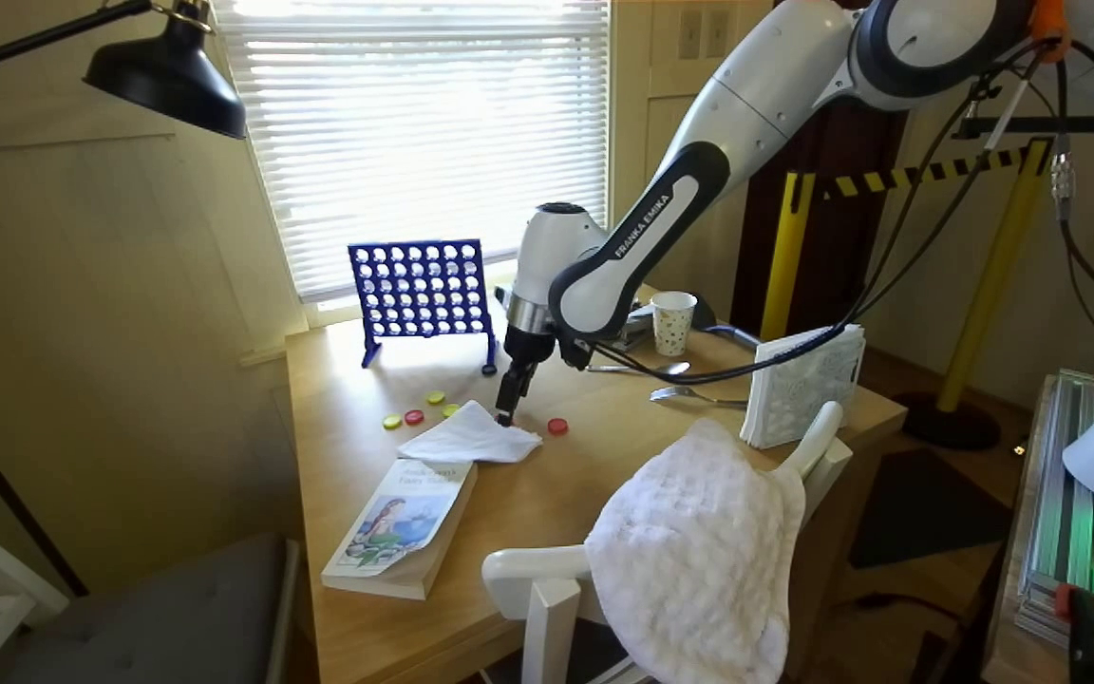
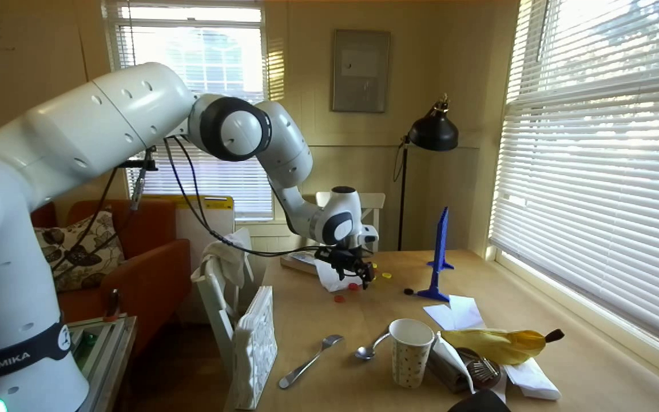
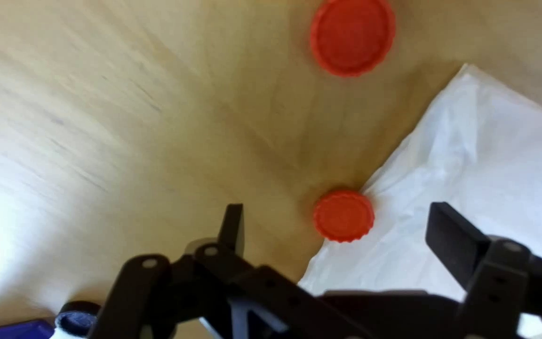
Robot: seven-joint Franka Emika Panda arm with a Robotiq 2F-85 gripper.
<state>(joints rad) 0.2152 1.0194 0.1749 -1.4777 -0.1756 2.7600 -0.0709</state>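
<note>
My gripper (image 3: 337, 212) is open and holds nothing. In the wrist view its two fingers stand on either side of a red disc (image 3: 344, 215), apart from it. This disc lies at the edge of a crumpled white napkin (image 3: 501, 150), partly over it. Another red disc (image 3: 352, 36) lies on the wood farther up. In both exterior views the gripper (image 1: 507, 418) (image 2: 367, 280) points down, low over the table beside the napkin (image 1: 466, 442). Yellow discs (image 1: 436, 397) and a red disc (image 1: 414, 416) lie beyond the napkin.
A blue upright grid rack (image 1: 419, 285) stands near the window. A book (image 1: 395, 532) lies by the napkin. A paper cup (image 2: 411, 352), spoon (image 2: 365, 353), fork (image 2: 309, 361), white holder (image 2: 255, 349) and yellow banana-like object (image 2: 501, 343) are on the table. A cloth-draped chair (image 1: 699, 551) stands at the edge.
</note>
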